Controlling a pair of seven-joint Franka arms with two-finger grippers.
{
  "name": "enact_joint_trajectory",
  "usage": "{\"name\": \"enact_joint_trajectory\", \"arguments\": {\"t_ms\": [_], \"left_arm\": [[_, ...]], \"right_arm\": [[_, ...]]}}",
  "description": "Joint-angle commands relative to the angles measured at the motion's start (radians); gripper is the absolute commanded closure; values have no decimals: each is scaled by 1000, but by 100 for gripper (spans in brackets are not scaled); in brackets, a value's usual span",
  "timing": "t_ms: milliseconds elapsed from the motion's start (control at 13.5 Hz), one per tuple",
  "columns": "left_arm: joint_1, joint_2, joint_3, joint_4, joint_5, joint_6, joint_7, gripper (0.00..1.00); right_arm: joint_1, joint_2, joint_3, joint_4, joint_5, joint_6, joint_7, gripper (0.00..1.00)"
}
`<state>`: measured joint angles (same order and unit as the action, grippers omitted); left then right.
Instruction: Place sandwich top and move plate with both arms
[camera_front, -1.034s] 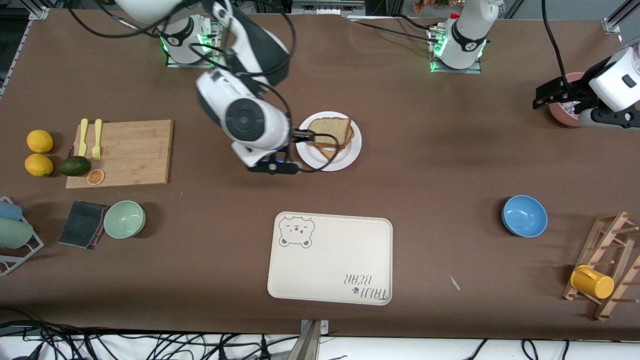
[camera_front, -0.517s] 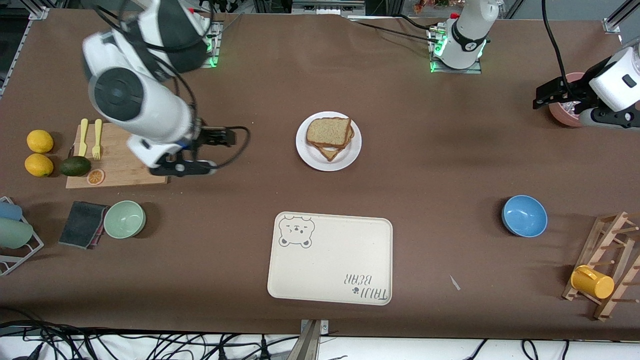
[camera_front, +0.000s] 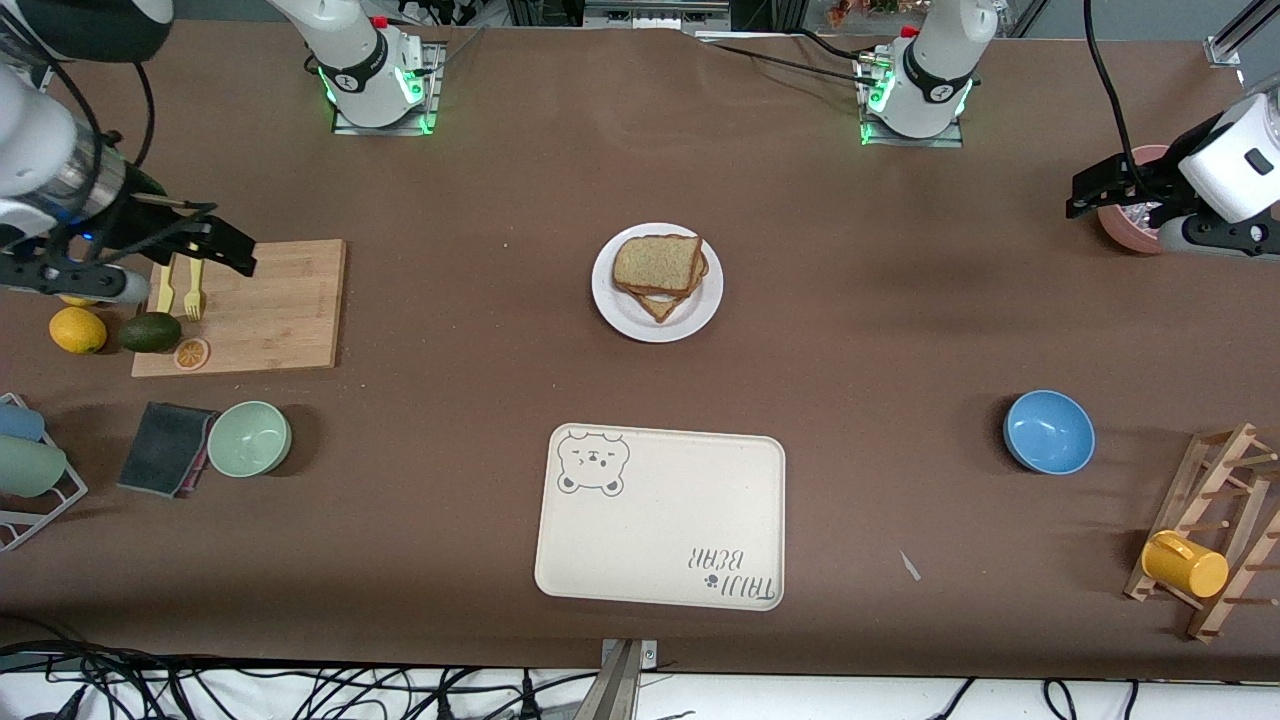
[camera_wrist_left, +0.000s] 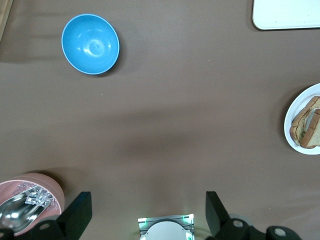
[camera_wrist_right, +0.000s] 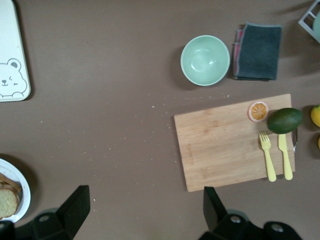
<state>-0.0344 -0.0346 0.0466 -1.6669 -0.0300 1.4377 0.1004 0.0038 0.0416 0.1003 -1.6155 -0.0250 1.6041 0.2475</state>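
The right pincer (camera_front: 215, 245) is wide open and holds nothing, up over the pale wooden cutting board (camera_front: 262, 300). The left pincer (camera_front: 1100, 195) is open and empty too, over the round pink bowl (camera_front: 1120, 215). Well apart from both, between them, the square brown bread slice (camera_front: 655, 262) lies on the stack on the small round white plate (camera_front: 690, 310). Both arms must reach in; an uneven lift might tip the plate, and the bread might slide off.
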Motion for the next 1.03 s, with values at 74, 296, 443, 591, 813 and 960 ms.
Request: {"name": "enact_joint_trajectory", "arguments": {"t_ms": [74,296,443,591,813,960], "left_arm": [[8,5,-5,21,-27,-17,-2,0],[8,4,-5,21,-27,-17,-2,0],[8,4,-5,21,-27,-19,-2,0],[8,4,-5,21,-27,-19,-2,0],[8,5,-5,21,-27,-19,-2,0],[10,5,-5,21,-27,-19,-2,0]], "right_arm": [[-45,-46,-1,-34,7,-56,-52,0],[-53,-42,-1,-32,0,-44,-112,0],[-57,-36,-2,-27,2,-36,-143,0],[-64,-34,-2,-29,-7,-1,-197,0],[-71,-34,-2,-29,-3,-3,-208,0],[-61,-25,-14,-27,-7,-6,-206,0]]}}
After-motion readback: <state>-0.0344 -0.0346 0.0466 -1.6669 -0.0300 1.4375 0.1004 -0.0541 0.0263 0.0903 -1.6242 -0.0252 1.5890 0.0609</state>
